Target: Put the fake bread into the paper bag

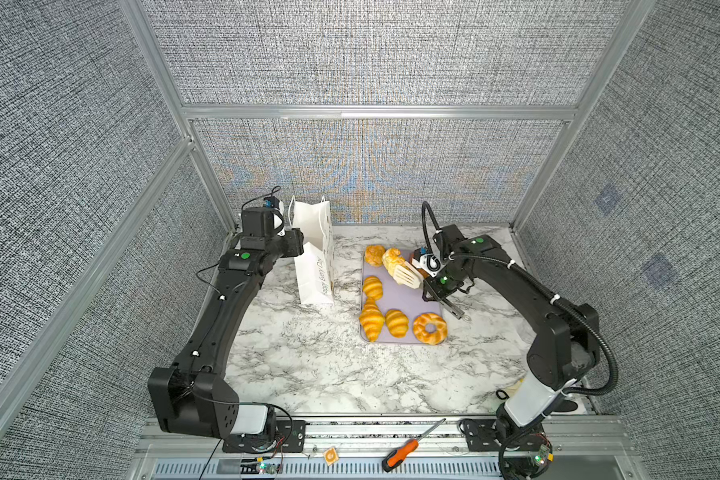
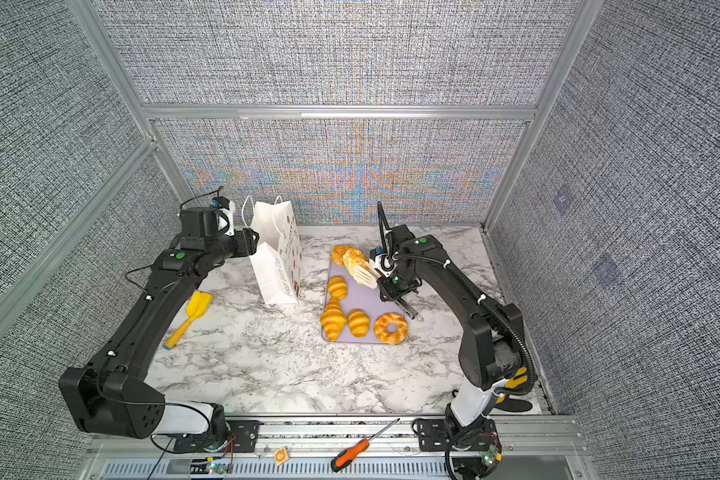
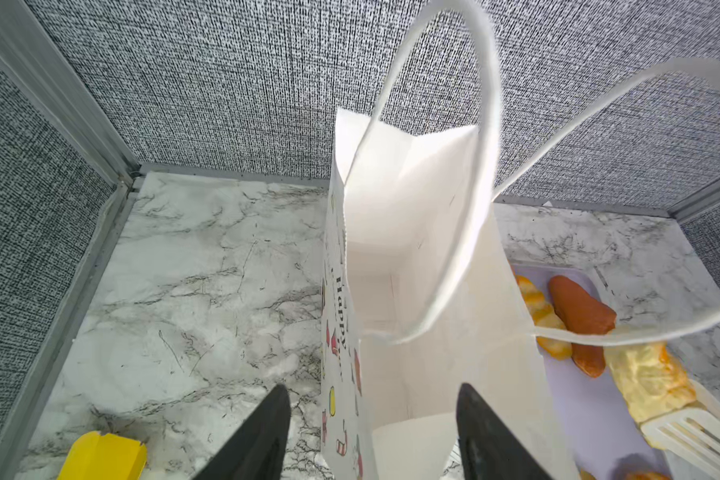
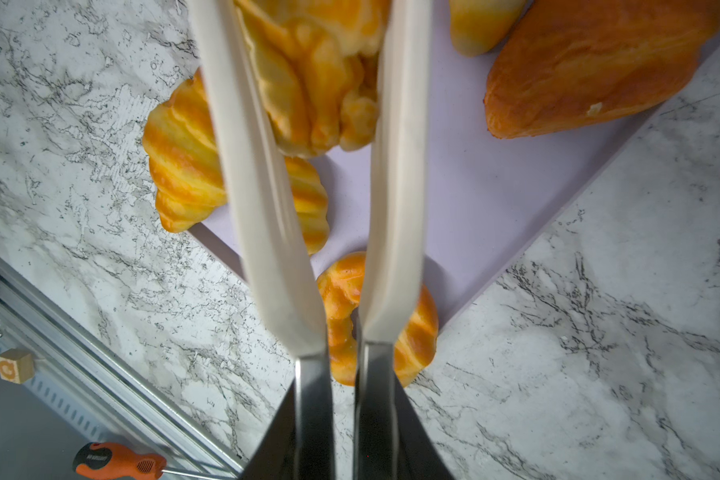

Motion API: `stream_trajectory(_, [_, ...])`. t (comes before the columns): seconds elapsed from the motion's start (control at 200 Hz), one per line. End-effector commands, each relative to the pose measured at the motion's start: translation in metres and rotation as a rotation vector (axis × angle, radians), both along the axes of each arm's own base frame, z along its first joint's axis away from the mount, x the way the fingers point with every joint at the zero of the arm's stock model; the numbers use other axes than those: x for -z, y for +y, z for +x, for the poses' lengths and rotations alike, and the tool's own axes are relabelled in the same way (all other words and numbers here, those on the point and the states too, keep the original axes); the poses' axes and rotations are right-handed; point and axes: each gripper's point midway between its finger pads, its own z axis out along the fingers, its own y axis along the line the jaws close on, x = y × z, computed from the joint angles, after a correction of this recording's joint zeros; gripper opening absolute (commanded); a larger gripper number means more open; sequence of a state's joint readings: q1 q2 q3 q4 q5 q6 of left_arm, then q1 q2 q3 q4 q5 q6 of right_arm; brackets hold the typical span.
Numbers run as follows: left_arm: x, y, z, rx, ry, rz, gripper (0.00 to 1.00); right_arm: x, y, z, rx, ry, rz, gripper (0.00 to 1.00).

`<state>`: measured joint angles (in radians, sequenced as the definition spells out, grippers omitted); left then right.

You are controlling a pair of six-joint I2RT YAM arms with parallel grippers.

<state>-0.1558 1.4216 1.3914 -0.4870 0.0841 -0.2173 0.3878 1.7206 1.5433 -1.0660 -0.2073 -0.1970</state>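
The white paper bag (image 1: 314, 266) (image 2: 277, 257) stands upright and open at the back left of the table. My left gripper (image 1: 299, 246) (image 3: 373, 388) is open at its rim, its black fingers astride the bag's left long wall. My right gripper (image 1: 439, 286) (image 4: 344, 436) is shut on the metal handles of white tongs (image 1: 408, 276) (image 4: 267, 208). The tongs' blades hold the rectangular puff (image 1: 393, 259) (image 4: 316, 83) over the far part of the lilac tray (image 1: 408, 303). Croissants (image 1: 373, 286) (image 1: 371, 318), a ring doughnut (image 1: 430, 328), a round bun (image 1: 375, 254) and a darker roll (image 3: 582, 316) lie on the tray.
A yellow scoop (image 2: 190, 316) lies on the marble left of the bag, under my left arm. An orange screwdriver (image 1: 400, 453) and a small wooden cube (image 1: 330, 456) sit on the front rail. Fabric walls with metal posts close in the back and sides.
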Motion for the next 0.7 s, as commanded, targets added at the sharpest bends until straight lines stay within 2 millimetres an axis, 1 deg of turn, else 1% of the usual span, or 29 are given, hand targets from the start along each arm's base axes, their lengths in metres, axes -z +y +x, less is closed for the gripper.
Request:
stream_trajectory(0.0, [0.006,-0.001,0.001,0.004,0.029,-0.004,0.59,-0.003,0.002,0.002,-0.012,-0.018,0.020,0.27])
stream_trajectory(0.06, [0.009,-0.002,0.003,0.005,0.045,-0.006,0.54,-0.005,0.001,0.003,-0.009,-0.025,0.023,0.27])
stream_trajectory(0.195, [0.015,-0.004,0.006,0.006,0.071,-0.019,0.46,-0.008,0.000,0.004,-0.010,-0.038,0.040,0.27])
stream_trajectory(0.32, [0.014,-0.012,0.008,0.023,0.075,-0.064,0.36,-0.009,0.000,0.004,-0.009,-0.047,0.055,0.27])
stream_trajectory(0.46, [0.012,-0.023,0.010,0.051,0.087,-0.130,0.27,-0.009,-0.002,0.005,-0.006,-0.057,0.067,0.27])
stream_trajectory(0.695, [0.005,-0.037,0.008,0.075,0.089,-0.237,0.18,-0.015,-0.004,0.006,-0.003,-0.084,0.097,0.27])
